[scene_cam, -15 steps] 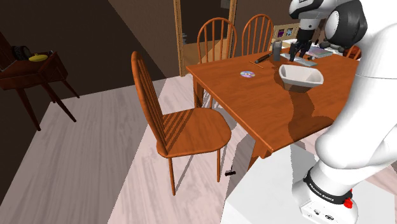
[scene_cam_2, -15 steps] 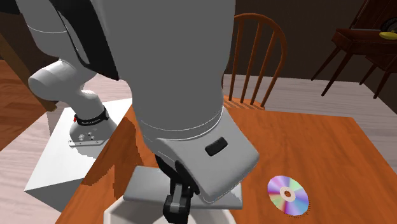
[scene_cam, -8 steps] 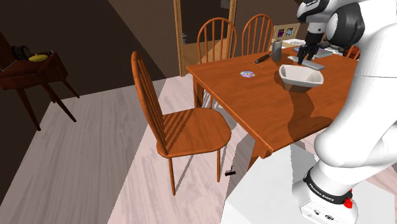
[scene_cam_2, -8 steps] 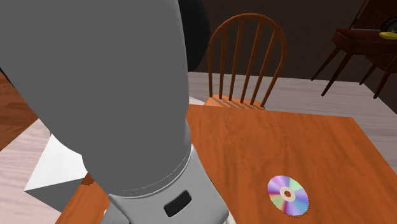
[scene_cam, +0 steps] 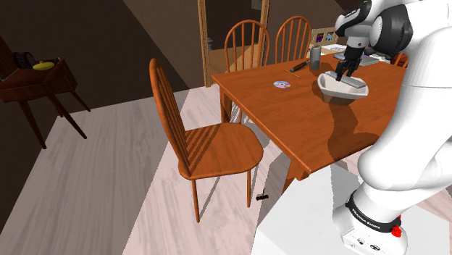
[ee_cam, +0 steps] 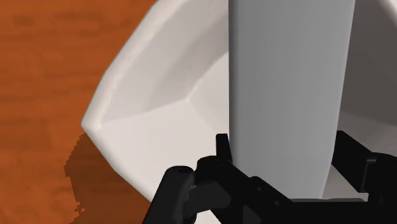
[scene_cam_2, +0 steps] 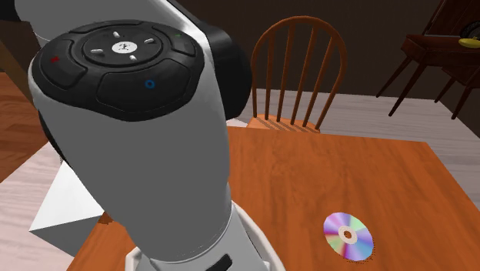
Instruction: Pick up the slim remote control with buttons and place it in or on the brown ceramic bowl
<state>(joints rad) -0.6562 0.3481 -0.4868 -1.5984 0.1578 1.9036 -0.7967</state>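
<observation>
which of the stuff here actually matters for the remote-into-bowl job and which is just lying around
For the job:
grey remote, clasped in the gripper
white bowl, right below the remote

Just lying about:
shiny disc on the table
grey cylinder at the table's far end
wooden chair beside the table

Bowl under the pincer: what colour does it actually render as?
White: the bowl is plain, with no pattern. The wrist view shows it best.
</observation>
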